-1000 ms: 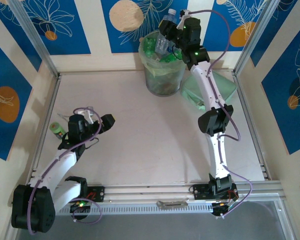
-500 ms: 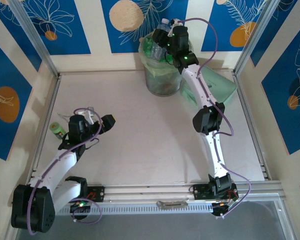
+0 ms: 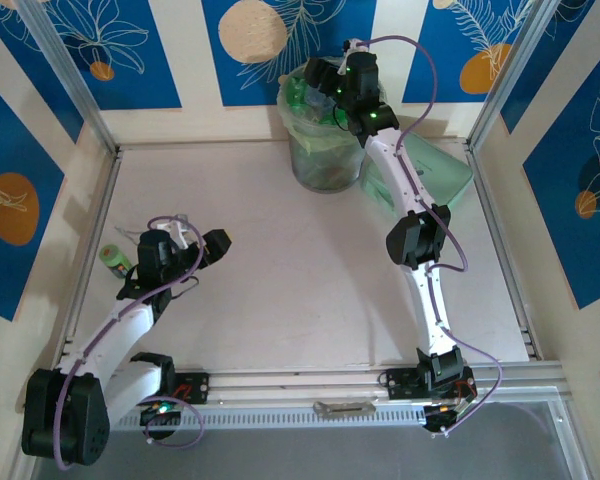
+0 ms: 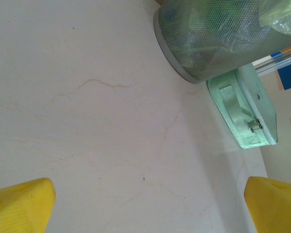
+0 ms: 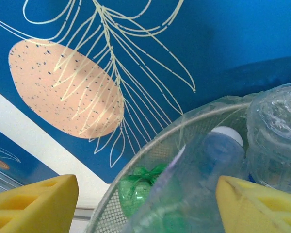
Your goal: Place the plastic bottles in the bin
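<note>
Several plastic bottles [image 5: 218, 155] are being contained by the bin [image 3: 325, 165] at twelve o'clock; the right end effector [image 5: 148, 194] above it and the left end effector [image 4: 149, 196] are being held wide open, empty.

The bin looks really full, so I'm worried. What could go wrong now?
1. The plastic bottles are heaped up to the rim of the bin, so the clear bottle under the right end effector might slide out.
2. That end effector hangs close to the rim and the bag. It could snag them when it pulls away and tip the bin.
</note>
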### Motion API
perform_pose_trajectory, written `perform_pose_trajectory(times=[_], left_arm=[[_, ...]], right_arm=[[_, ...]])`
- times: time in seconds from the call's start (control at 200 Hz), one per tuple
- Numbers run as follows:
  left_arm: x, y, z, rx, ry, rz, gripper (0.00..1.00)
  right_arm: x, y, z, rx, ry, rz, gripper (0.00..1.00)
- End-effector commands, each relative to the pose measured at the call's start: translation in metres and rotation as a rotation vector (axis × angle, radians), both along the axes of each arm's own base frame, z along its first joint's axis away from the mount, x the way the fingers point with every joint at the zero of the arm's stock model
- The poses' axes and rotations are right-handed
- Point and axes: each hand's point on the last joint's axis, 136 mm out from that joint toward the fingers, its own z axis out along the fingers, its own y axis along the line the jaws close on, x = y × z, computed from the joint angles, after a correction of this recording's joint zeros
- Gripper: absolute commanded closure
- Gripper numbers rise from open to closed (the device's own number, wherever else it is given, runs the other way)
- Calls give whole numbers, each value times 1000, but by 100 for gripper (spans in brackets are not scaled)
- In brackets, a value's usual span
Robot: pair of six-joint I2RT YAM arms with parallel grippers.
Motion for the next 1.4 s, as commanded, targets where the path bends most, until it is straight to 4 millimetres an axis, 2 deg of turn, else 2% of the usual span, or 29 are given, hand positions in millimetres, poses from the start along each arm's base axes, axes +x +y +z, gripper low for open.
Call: perform_pose_trajectory(times=[0.0, 0.295, 0.51, 0.645, 0.715, 0.805, 0.865, 0.885, 0.965, 1.1, 1.176, 1.256, 1.396], left_arm=[[-1, -5, 3, -13, -21, -14, 0], [0, -4, 5, -7, -25, -11, 0], [-1, 5, 11, 58, -36, 20, 0], [0, 22, 15, 130, -45, 94, 0], [0, 38, 15, 186, -38, 171, 0], [0, 59, 15, 255, -34, 273, 0], [2, 67, 19, 285, -52, 305, 0], [3, 68, 21, 294, -60, 311, 0], [9, 75, 28, 342, -85, 332, 0], [21, 91, 37, 464, -109, 380, 0], [29, 101, 42, 537, -146, 417, 0], [34, 113, 46, 607, -178, 468, 0], [40, 131, 47, 716, -207, 542, 0]], right_arm=[[-17, -16, 47, -18, -74, -39, 24], [-31, -20, 63, -67, -103, -37, 22], [-53, -16, 69, -164, -109, -1, 20], [-79, -19, 62, -261, -82, 31, 18], [-96, -25, 57, -303, -72, 34, 18], [-124, -37, 49, -329, -91, 29, 17], [-145, -45, 45, -338, -118, 22, 17], [-150, -48, 37, -345, -113, 21, 17], [-178, -64, 25, -359, -110, -3, 16], [-215, -91, -22, -400, -23, -35, 15], [-232, -102, -53, -439, 27, -42, 15], [-246, -116, -96, -476, 98, -61, 15], [-261, -139, -162, -521, 210, -110, 14]])
